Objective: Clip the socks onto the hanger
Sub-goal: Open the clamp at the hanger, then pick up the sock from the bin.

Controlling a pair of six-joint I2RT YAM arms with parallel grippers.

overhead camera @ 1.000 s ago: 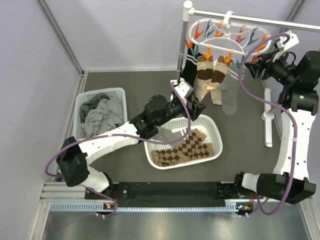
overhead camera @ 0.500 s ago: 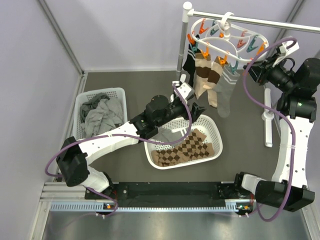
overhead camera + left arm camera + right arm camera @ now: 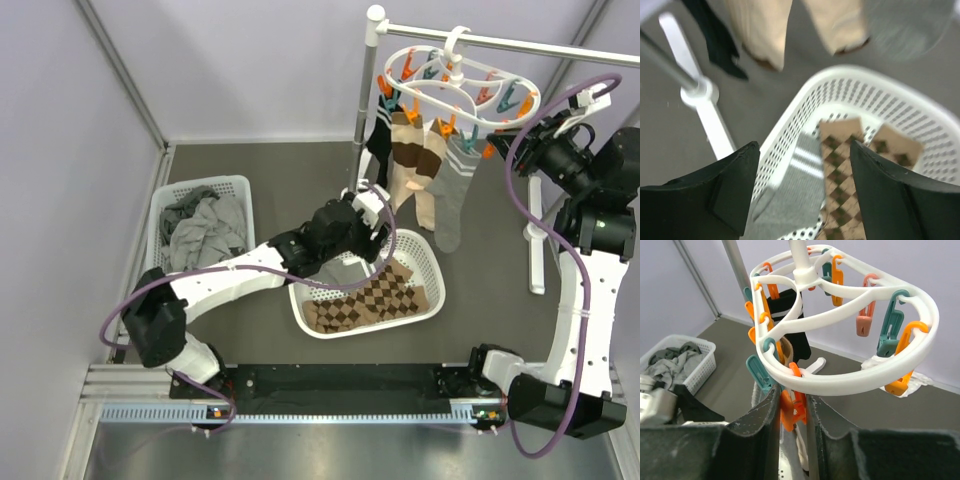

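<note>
Lilac walls close in a dark grey counter (image 3: pixel 250 170). A white clothes rail (image 3: pixel 361 100) stands at the far right of it.

Two white mesh baskets sit on the counter. The left basket (image 3: pixel 165 215) holds a heap of grey garments (image 3: pixel 200 228). The centre basket (image 3: pixel 425 255) holds a brown diamond-patterned cloth (image 3: pixel 375 295) with a striped grey sock (image 3: pixel 797 192) lying beside it.

The hanger (image 3: pixel 860 381) hangs by its hook from the rail's bar, with orange and teal pegs around both rings. On its left side three kinds of sock are clipped side by side and hang straight down: a black sock (image 3: pixel 379 140), a pair of tan socks with dark brown bands (image 3: pixel 407 160) and a long grey sock (image 3: pixel 452 195).

The left pincer (image 3: pixel 804 150) hovers above the centre basket's far rim. Its fingers are spread wide over the striped grey sock and hold nothing.

The right pincer (image 3: pixel 792 412) is raised to the hanger's near rim, with its fingers squeezed together on an orange peg (image 3: pixel 788 410).
</note>
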